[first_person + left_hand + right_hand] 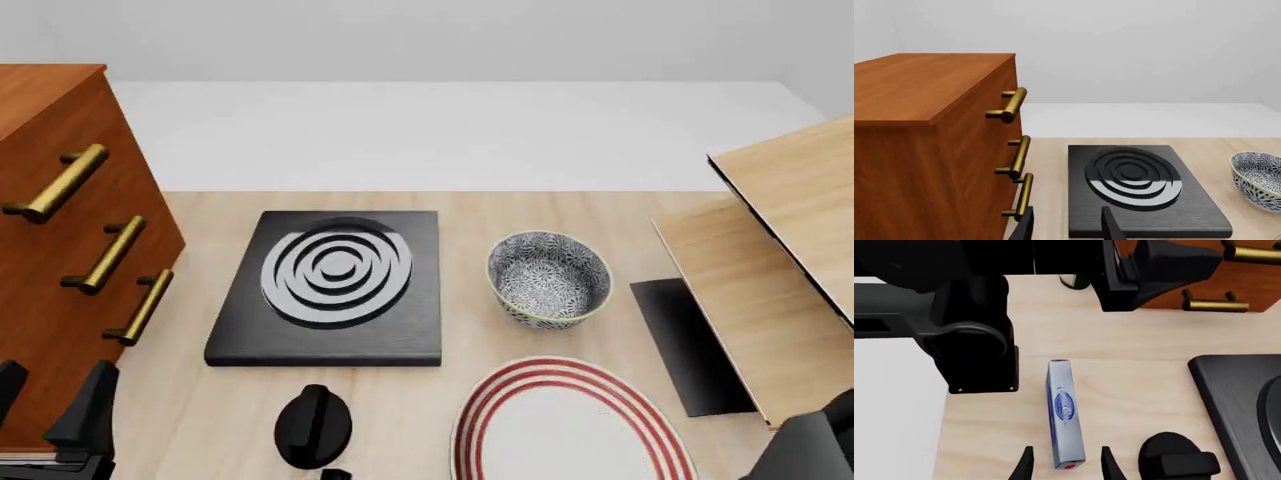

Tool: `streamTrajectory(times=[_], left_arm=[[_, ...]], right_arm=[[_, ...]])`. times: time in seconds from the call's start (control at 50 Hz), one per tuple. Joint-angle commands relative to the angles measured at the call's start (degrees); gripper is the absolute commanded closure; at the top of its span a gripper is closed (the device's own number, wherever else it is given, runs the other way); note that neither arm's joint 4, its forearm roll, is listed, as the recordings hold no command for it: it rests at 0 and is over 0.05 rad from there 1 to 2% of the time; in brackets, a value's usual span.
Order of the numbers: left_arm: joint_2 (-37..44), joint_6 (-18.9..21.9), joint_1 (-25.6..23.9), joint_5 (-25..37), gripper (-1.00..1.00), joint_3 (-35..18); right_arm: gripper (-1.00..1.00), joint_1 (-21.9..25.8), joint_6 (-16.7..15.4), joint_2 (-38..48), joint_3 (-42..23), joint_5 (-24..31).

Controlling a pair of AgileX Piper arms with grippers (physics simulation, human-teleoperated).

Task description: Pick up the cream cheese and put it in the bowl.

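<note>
So in the right wrist view the cream cheese (1065,412) is lying flat on the wooden worktop (1134,340), low in the frame just left of centre, with its near end sitting between the tips of the right gripper (1065,465). The fingers are spread apart on either side of the box and aren't touching it as far as I can see. The black knob (1179,458) is at lower right of that frame. In the front view the bowl (549,277) is right of centre, just beside the black stove plate (334,286), with the red-striped plate (571,425) below it; the box doesn't show there. The left gripper (1066,225) sits at the bottom edge of its own view, fingers apart with nothing between them, next to the wooden drawer cabinet (914,130).
</note>
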Motion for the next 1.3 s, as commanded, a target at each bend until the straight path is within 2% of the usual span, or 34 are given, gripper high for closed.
streamTrajectory(times=[0.02,0.66,0.68,1.02,1.3], left_arm=[[0.0,0.0,0.0,0.0,-1.00,0.0],[0.0,0.0,0.0,0.0,-1.00,0.0],[0.0,0.0,0.0,0.0,-1.00,0.0],[0.0,0.0,0.0,0.0,-1.00,0.0],[0.0,0.0,0.0,0.0,-1.00,0.0]], right_arm=[[-1.00,-0.2,1.0,2.5,-1.4,-0.4],[-1.00,-0.7,1.7,6.8,-3.0,-1.7],[1.00,-0.9,1.5,6.6,-2.9,-1.8],[1.00,-0.2,0.2,2.3,-1.4,-0.4],[1.00,-0.3,-0.6,-8.0,4.4,1.1]])
